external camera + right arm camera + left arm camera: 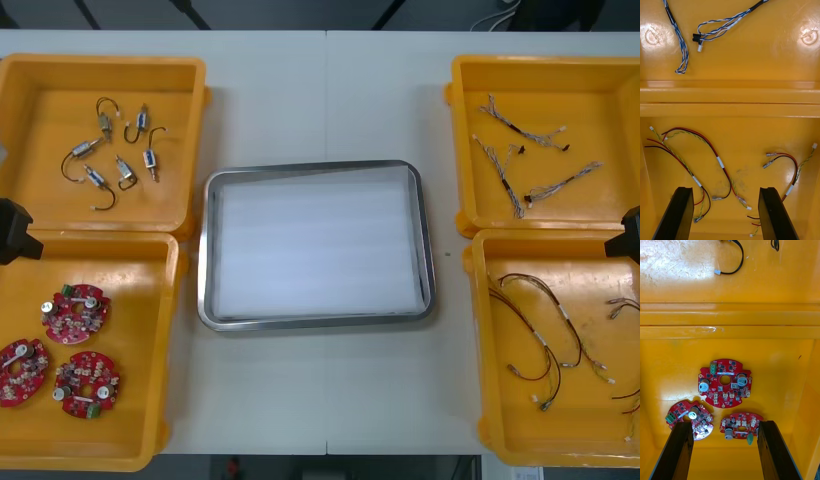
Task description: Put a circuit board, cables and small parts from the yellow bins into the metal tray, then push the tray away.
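Red circuit boards [730, 395] under the spread-fingered left hand [724, 423], red and yellow cables [720, 162] under the spread-fingered right hand [725, 189]

The four bins [100, 62] were bright yellow, the metal tray [205, 250] shiny silver at its rim and white inside, the round circuit boards [75, 312] red with green and silver bits, the twisted cables [680, 40] blue and white, the other cables [711, 148] red, black and yellow, on a pale table [320, 100].
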